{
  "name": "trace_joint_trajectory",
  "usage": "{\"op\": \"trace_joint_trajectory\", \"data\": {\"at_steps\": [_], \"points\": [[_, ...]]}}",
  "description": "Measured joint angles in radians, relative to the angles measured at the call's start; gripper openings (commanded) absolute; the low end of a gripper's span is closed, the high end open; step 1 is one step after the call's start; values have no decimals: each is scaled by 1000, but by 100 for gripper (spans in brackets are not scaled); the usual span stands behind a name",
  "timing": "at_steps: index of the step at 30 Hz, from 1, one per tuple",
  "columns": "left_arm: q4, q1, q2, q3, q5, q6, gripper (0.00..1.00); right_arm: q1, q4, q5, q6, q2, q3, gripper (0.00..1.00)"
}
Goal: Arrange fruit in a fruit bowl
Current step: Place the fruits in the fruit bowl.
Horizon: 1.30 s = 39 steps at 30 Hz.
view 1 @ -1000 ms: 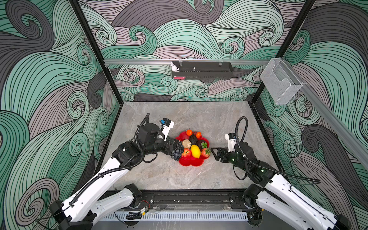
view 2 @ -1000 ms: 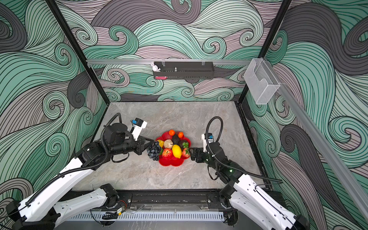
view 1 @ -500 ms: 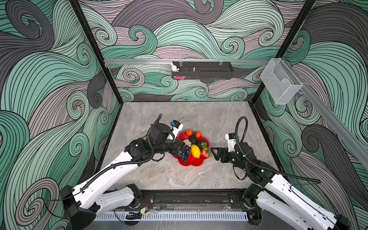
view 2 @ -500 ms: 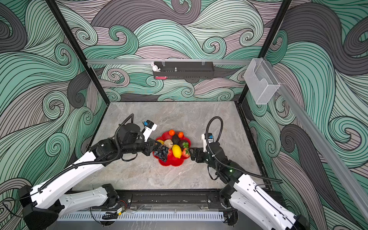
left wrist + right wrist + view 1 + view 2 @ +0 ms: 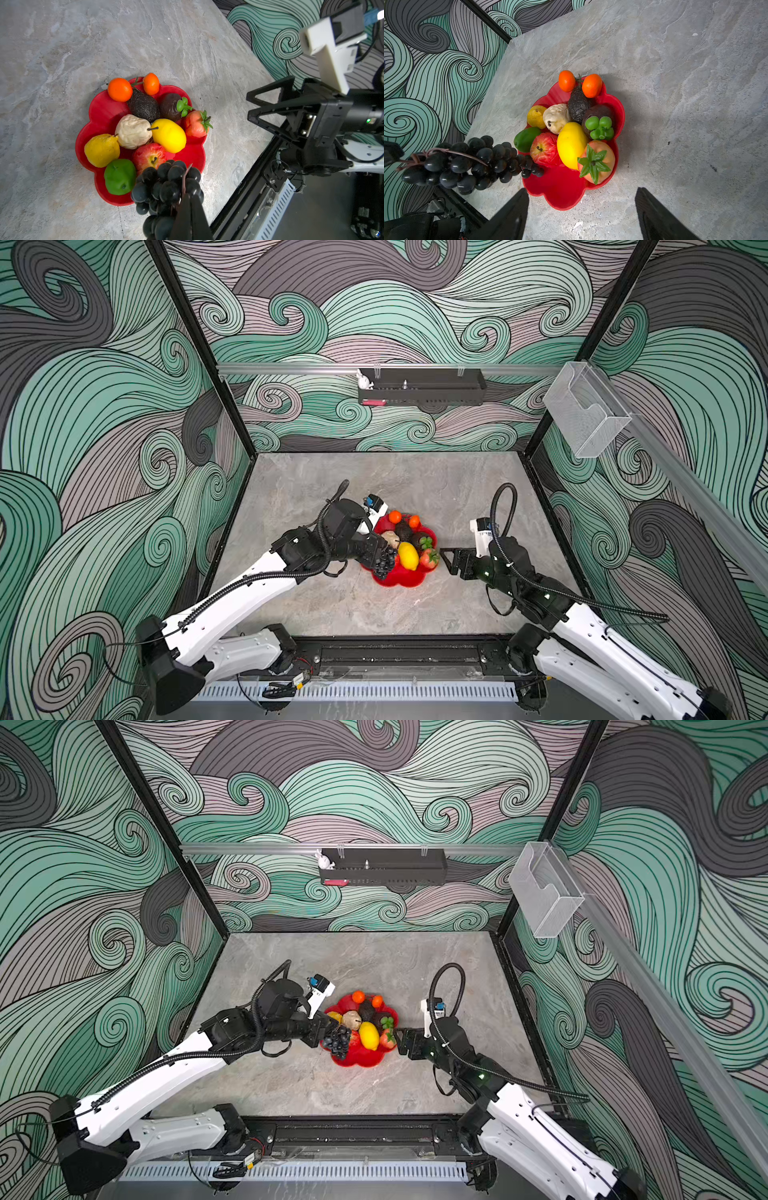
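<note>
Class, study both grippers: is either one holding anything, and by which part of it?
The left gripper is shut on the grape bunch, pinching its brown stem. The right gripper is open and holds nothing.

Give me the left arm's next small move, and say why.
Probably ease the grape bunch inward over the bare red patch of the fruit bowl: the left pincer is shut on its stem, the bunch hangs at the rim, and most other spots are filled.

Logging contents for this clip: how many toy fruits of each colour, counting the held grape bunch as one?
Orange fruits: 2
Yellow fruits: 2
Red fruits: 2
Green fruit: 1
Beige fruit: 1
Dark fruits, grape bunch included: 3
Total: 11
</note>
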Motion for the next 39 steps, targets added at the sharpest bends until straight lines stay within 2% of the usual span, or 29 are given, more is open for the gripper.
{"op": "trace_joint_trajectory", "data": {"at_steps": [10, 39], "points": [[0, -66, 90, 19, 3, 35, 0, 0, 0, 0, 0, 5, 0, 81], [-48, -116, 552, 288, 23, 51, 0, -1, -3, 0, 0, -31, -19, 82]]}}
